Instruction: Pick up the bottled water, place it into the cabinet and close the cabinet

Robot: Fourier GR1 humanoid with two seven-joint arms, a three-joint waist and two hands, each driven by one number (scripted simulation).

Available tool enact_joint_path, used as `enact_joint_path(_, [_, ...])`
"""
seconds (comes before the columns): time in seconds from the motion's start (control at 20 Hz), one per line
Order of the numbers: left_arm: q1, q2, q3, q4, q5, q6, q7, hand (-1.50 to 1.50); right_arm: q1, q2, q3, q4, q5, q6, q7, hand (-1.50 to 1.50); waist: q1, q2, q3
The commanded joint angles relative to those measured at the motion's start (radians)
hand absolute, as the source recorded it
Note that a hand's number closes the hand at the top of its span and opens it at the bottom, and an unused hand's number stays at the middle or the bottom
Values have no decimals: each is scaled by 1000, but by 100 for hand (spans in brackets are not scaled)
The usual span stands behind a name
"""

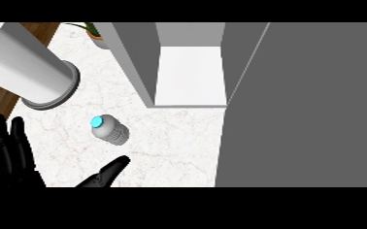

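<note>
Nearest, the left hand [16,153] rests open-fingered at the left edge and points its thumb toward the upright bottled water [109,129] on the marble counter [172,140], apart from it, before the open cabinet [190,73].

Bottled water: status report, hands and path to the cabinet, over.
Left hand open, resting at left edge. Its thumb just below the bottled water; right hand not in view. Bottle upright on counter, ungrasped. Cabinet open; path unobstructed.
</note>
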Motion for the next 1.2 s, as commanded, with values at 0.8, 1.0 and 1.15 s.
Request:
enact_joint_path(0.8, [-63, -2, -83, -61, -360, 5, 366, -150, 36, -5, 242, -139, 199, -143, 103, -150, -7, 1, -1])
enact_joint_path(1.0, [29, 4, -96, -103, -329, -18, 297, -150, -4, -12, 261, -152, 218, -172, 161, -150, -1, 0, -3])
enact_joint_path(1.15, [24, -2, -128, -36, -345, 37, 287, -150, -66, -6, 254, -153, 212, -195, 201, -150, 1, 2, -3])
